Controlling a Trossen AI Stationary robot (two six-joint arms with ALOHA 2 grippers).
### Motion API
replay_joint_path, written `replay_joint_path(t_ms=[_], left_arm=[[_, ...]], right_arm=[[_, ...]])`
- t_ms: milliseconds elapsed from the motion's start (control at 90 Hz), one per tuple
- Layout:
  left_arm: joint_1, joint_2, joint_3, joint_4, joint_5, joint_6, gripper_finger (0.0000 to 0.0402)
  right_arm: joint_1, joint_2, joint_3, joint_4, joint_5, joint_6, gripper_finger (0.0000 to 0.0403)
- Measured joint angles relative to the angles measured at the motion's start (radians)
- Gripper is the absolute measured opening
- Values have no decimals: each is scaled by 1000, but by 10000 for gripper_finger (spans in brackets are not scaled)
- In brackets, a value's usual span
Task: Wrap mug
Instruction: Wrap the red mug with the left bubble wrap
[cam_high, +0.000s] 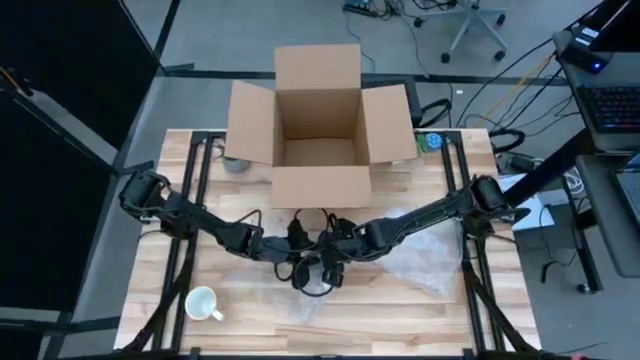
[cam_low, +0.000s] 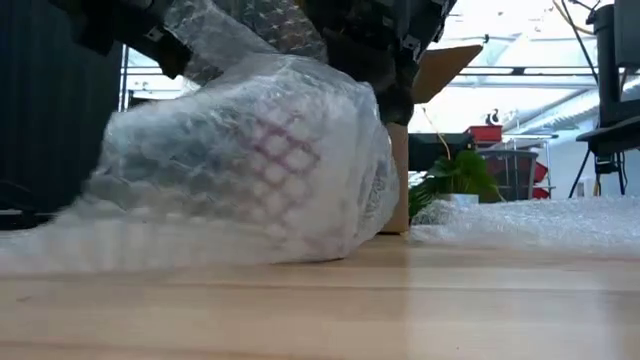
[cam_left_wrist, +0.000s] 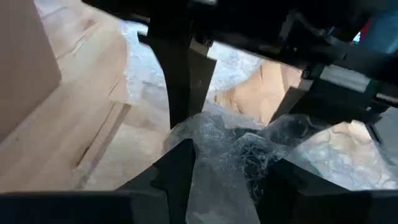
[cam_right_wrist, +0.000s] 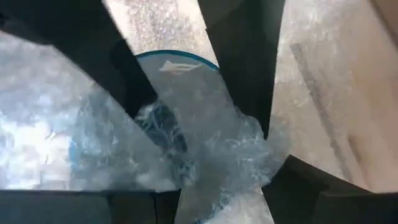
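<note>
Centrally, meeting at table middle: left gripper (cam_high: 303, 272) and right gripper (cam_high: 335, 268), both pinching bubble wrap (cam_low: 250, 160) bunched around a blue-rimmed mug (cam_right_wrist: 177, 59). Lying at seven o'clock, a white mug (cam_high: 203, 303). Standing at twelve o'clock, an open cardboard box (cam_high: 320, 125).

bubble-wrap bundle (cam_low: 250, 160) sat on the wooden table (cam_low: 320, 310), filling the left and centre | pinkish grid pattern showed through the wrap | dark arm parts (cam_low: 375, 40) came down onto its top | cardboard box (cam_low: 400, 190) stood behind | loose bubble wrap (cam_low: 530, 220) lay right | green plant (cam_low: 455, 175) beyond
</note>
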Motion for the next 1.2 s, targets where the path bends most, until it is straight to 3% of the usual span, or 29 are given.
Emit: replay_joint_path(t_ms=[167, 311, 811, 1033, 1200], left_arm=[[0, 0, -1, -6, 4, 16, 130], [-1, 3, -4, -21, 14, 6, 130], [-2, 3, -3, -31, 15, 20, 130], [-2, 3, -3, -29, 14, 19, 130], [-2, 3, -3, -28, 14, 20, 130]], right_arm=[[-26, 60, 4, 13, -110, 59, 176], [-28, 52, 1, 24, -134, 52, 176], [-26, -165, -10, -48, -133, 20, 176], [-4, -183, -7, -6, -128, -27, 176], [64, -149, -5, 48, -2, -104, 176]])
